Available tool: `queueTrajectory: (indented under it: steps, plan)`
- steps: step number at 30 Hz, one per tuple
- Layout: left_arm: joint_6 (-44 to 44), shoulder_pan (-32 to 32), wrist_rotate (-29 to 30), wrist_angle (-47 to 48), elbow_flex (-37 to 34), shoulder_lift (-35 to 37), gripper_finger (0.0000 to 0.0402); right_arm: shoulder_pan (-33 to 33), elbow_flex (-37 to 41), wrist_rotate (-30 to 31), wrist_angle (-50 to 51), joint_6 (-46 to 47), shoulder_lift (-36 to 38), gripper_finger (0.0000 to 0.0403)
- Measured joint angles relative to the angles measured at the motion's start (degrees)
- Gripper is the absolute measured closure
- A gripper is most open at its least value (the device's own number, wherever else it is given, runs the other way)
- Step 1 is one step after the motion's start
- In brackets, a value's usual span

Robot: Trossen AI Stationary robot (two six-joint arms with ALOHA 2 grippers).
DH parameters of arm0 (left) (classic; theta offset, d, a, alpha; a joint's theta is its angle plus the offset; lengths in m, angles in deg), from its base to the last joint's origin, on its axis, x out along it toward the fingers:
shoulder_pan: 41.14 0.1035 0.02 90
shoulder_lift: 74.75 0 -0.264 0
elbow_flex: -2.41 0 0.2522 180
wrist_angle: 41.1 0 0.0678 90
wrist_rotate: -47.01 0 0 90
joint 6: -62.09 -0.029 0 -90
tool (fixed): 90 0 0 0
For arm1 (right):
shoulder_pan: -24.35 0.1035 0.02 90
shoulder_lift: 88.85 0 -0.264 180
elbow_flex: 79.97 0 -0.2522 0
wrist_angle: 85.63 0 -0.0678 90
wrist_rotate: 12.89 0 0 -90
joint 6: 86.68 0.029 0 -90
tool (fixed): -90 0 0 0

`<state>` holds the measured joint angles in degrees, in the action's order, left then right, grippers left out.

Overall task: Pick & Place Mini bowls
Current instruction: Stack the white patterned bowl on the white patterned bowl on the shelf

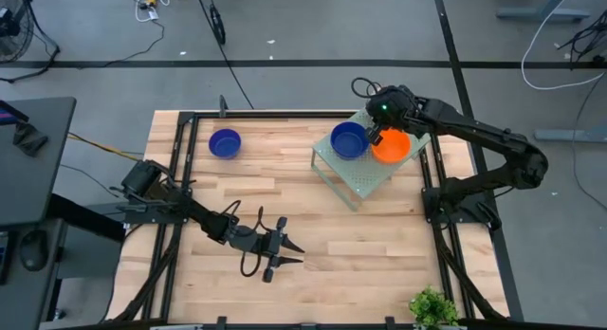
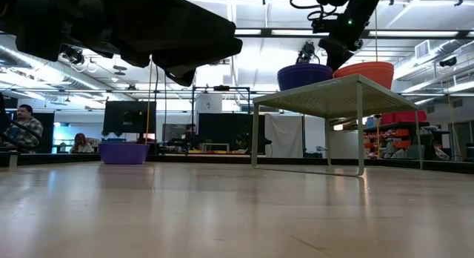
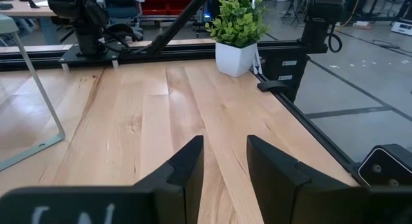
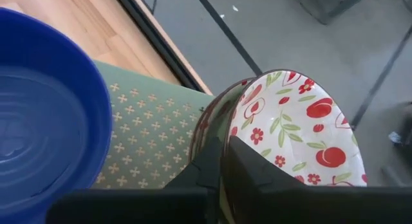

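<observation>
A pale green perforated rack (image 1: 358, 174) stands on thin legs at the table's far right. Two mini bowls sit on it: a dark blue one (image 1: 349, 140) (image 2: 304, 75) (image 4: 45, 114) and, to its right, an orange one (image 1: 393, 146) (image 2: 364, 71), with a stack of floral-print bowls at the rack's far corner. A second dark blue bowl (image 1: 225, 142) (image 2: 124, 152) rests on the wood at the far left. My right gripper (image 1: 377, 133) (image 4: 226, 169) is at the rack's far corner, shut on a floral-print bowl's rim. In the right wrist view the floral-print bowl (image 4: 296, 121) shows a white face with red fruit and flower print. My left gripper (image 1: 285, 247) (image 3: 225, 161) is open over bare wood near the near edge. My right gripper pinches the bowl's rim (image 4: 226, 130) on the side next to the blue bowl, one finger (image 4: 207, 167) on each face of the wall. It comes from above, pointing down. In the low view the orange bowl's base (image 2: 363, 78) stands level on the rack.
A potted plant (image 1: 433, 308) (image 3: 237, 28) stands at the near right corner. Black frame rails (image 1: 436, 192) run along the table's left and right sides. Open wood lies between the rack and my left arm. People sit in the room beyond (image 2: 28, 124).
</observation>
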<state>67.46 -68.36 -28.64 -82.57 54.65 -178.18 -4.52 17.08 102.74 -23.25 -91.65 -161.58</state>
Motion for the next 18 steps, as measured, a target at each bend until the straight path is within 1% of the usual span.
queueTrajectory:
  steps: [3,10,13,18]
  plan:
    - [0.0,0.0,0.0,0.0,0.0,0.0,0.028,0.0,0.0,-2.3,0.0,0.0,0.0,0.0381]
    - [0.0,0.0,0.0,0.0,0.0,0.0,0.028,0.0,0.0,-2.4,0.0,0.1,0.0,0.0373]
    - [0.0,0.0,0.0,0.0,0.0,0.0,0.028,0.0,0.0,-2.4,-0.1,0.2,0.0,0.0357]
    - [0.0,0.0,0.0,0.0,0.0,0.0,0.028,0.0,0.0,-2.8,-0.3,0.3,0.0,0.0312]
